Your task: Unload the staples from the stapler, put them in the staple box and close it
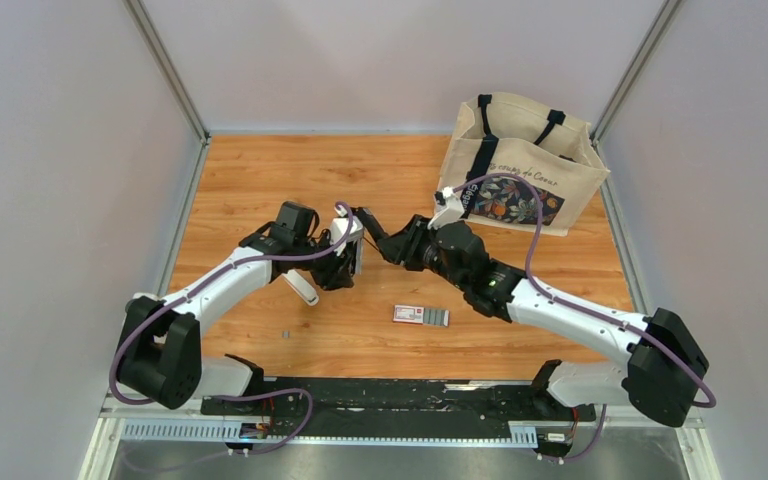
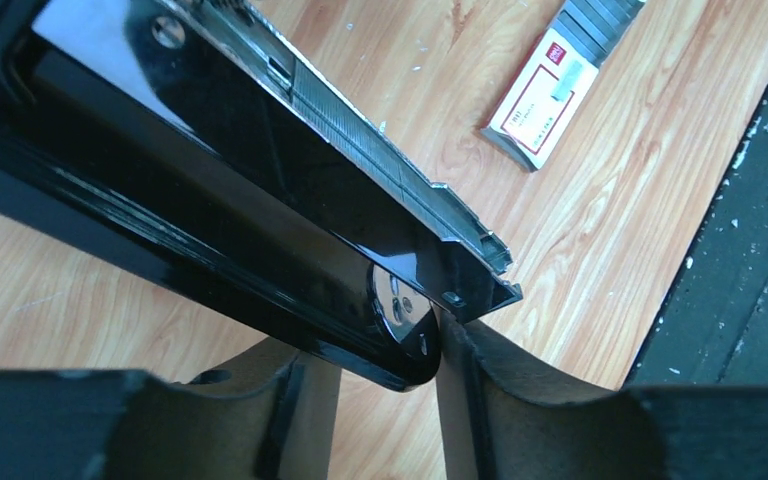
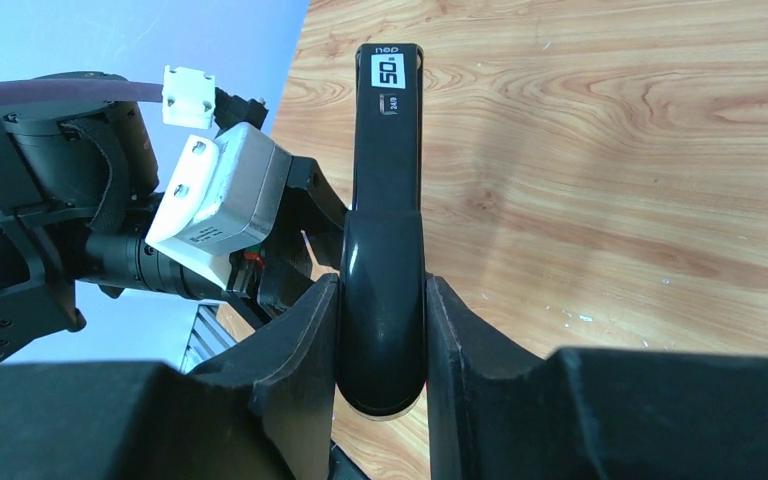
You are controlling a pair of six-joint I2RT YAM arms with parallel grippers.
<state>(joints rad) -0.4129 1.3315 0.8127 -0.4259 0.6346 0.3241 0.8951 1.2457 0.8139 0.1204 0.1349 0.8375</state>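
staples in the opened stapler, both arms holding it

staples (image 2: pixel 355 125) show in the left wrist view as a ribbed silvery row lying in the open magazine channel of the stapler (image 2: pixel 210 200); i think it is a loaded strip, though the glare on the metal makes me less than sure. the stapler is held up over the middle of the table (image 1: pixel 260 180), between my two arms, and it is hinged apart.

my left gripper (image 2: pixel 375 345) is closed on the black lower body near its rounded front end, one finger on each side, with the magazine slanting up towards the camera. my right gripper (image 3: pixel 380 300) is clamped on the glossy black top arm of the stapler (image 3: pixel 388 180), pads pressed against both its flanks, the arm pointing away from me with a white "50" label at its far tip. in the top view the left gripper (image 1: pixel 345 265) and right gripper (image 1: pixel 368 222) sit close together at the stapler (image 1: pixel 352 240).

on the table nearer the bases lies a red-and-white box (image 1: pixel 408 314), with a grey strip (image 1: pixel 435 318) sticking out of its end; the left wrist view catches the same box (image 2: pixel 540 100) and grey strip (image 2: pixel 600 20). a small grey bit (image 1: pixel 285 333) lies apart on the wood, left of the box. a tote bag (image 1: pixel 520 165) stands at the far right corner.
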